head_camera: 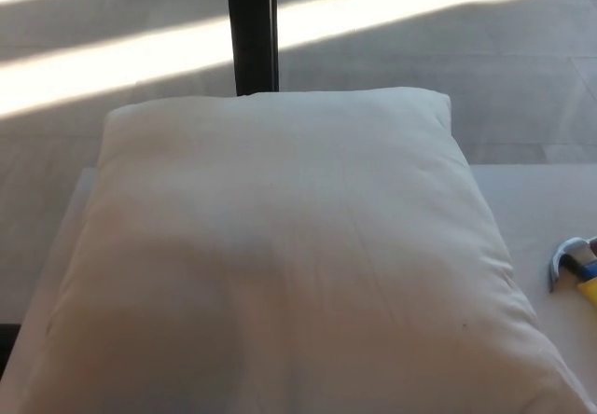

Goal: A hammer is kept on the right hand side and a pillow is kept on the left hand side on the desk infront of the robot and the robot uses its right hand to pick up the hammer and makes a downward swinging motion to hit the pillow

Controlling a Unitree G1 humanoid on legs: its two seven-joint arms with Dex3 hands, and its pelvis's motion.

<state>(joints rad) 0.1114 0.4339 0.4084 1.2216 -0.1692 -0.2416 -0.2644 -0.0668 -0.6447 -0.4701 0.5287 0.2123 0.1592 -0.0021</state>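
On the desk (532,200), no robot hand in view, so nothing held or touched. At the right edge, a hammer (576,267), metal head and yellow handle partly cut off, just beside a large white pillow (280,265) filling the left and middle.

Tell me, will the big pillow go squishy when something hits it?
Probably yes. The pillow looks puffy, with soft creases and rounded corners, so it should dent rather than break. It covers most of the desk and lies flat, so it likely won't roll or tip.
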